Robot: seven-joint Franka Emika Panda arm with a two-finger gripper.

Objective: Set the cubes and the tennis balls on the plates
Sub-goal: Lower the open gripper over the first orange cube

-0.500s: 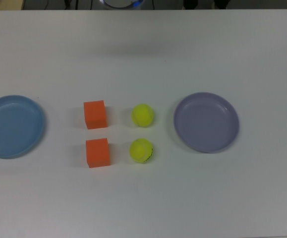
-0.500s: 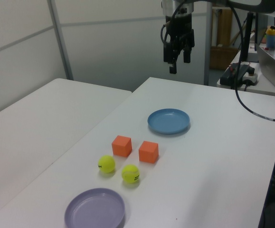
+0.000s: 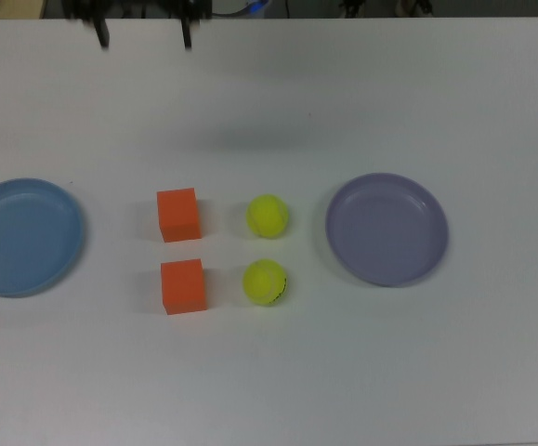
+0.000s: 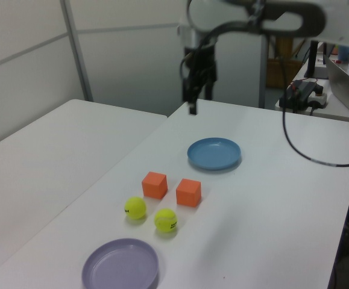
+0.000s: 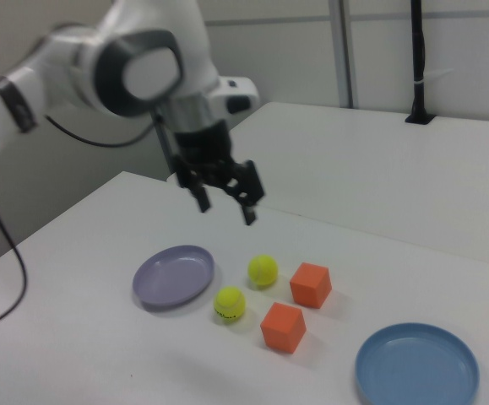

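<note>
Right view: the cubes (image 5: 296, 305) and tennis balls (image 5: 247, 288) lie well below the gripper (image 5: 225, 202), beside the plates (image 5: 174, 276). The arm hangs its gripper fingers downward, spread apart and empty.

No legible text, label or number anywhere

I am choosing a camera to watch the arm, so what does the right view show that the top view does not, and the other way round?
The right view shows the arm's white links and the whole gripper, open and holding nothing, up above the table. The top view catches just the blurred fingertips at its upper edge, but alone lays the things out flat from above. Both show the blue plate, the lavender plate, two orange cubes and two tennis balls, none on a plate.
</note>
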